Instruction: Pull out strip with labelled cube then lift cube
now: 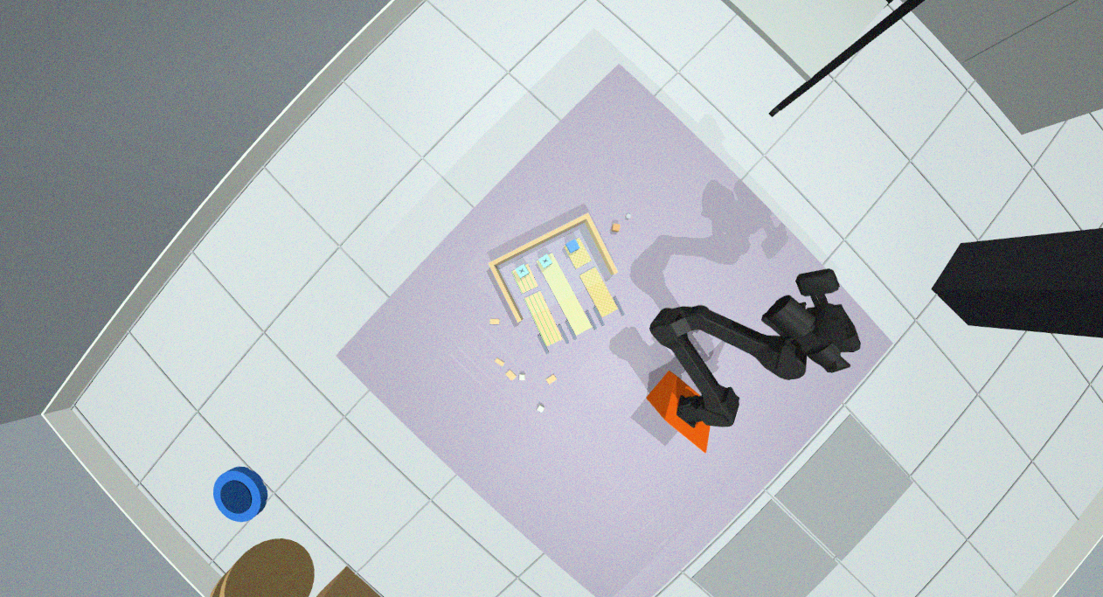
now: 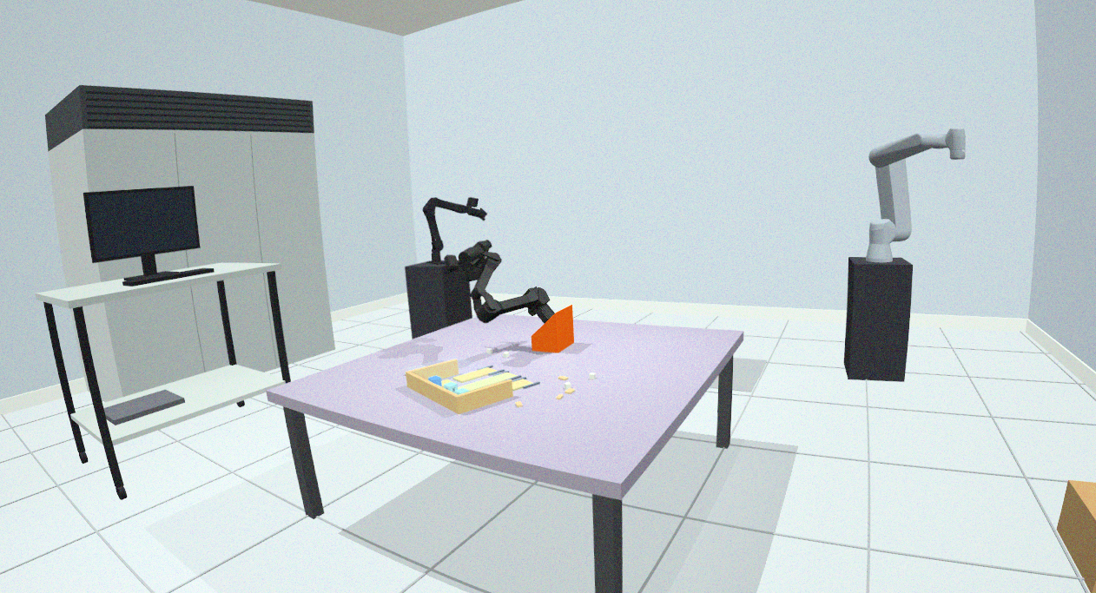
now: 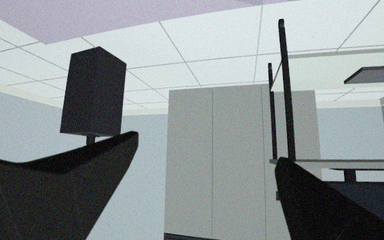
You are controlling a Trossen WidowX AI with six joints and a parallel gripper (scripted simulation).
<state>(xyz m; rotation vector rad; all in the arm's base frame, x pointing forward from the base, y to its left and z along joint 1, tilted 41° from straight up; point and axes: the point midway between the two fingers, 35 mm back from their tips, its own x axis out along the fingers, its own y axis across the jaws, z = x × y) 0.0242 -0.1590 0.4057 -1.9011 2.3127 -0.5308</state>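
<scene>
Nearest, in the wrist view, a black two-finger gripper [image 3: 207,151] [image 1: 683,411] gapes wide. From above, a labelled cyan cube [image 1: 545,260] [image 2: 450,385] rides the unbroken pale-yellow flat middle strip [image 1: 565,300] [image 2: 491,381]. Outside, an angular orange block [image 1: 664,397] [image 2: 555,332] stands near the middle.

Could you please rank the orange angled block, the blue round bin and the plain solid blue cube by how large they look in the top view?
1. Blue round bin
2. Orange angled block, partly hidden by the arm, so its rank against the bin is unsure
3. Blue cube
</scene>
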